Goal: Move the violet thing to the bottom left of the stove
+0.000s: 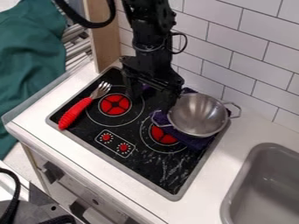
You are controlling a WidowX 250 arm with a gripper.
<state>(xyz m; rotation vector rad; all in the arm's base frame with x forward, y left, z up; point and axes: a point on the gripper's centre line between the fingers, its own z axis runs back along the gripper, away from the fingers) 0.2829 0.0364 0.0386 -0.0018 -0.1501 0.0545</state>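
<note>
My gripper (152,95) hangs over the back of the black stove, its two fingers apart, left of the metal pot. A violet cloth (194,141) lies crumpled on the right part of the stove, partly under the pot, and shows at the pot's front and left edges. A small violet patch (147,89) shows between the gripper's fingers; whether it belongs to the same cloth I cannot tell. The stove (153,168) has its bottom left corner near the fork's red handle.
The silver two-handled pot (198,114) sits over the cloth, covering part of the right burner. A red-handled fork (74,113) lies along the stove's left side. A grey sink (265,183) is at the right; a tiled wall stands behind.
</note>
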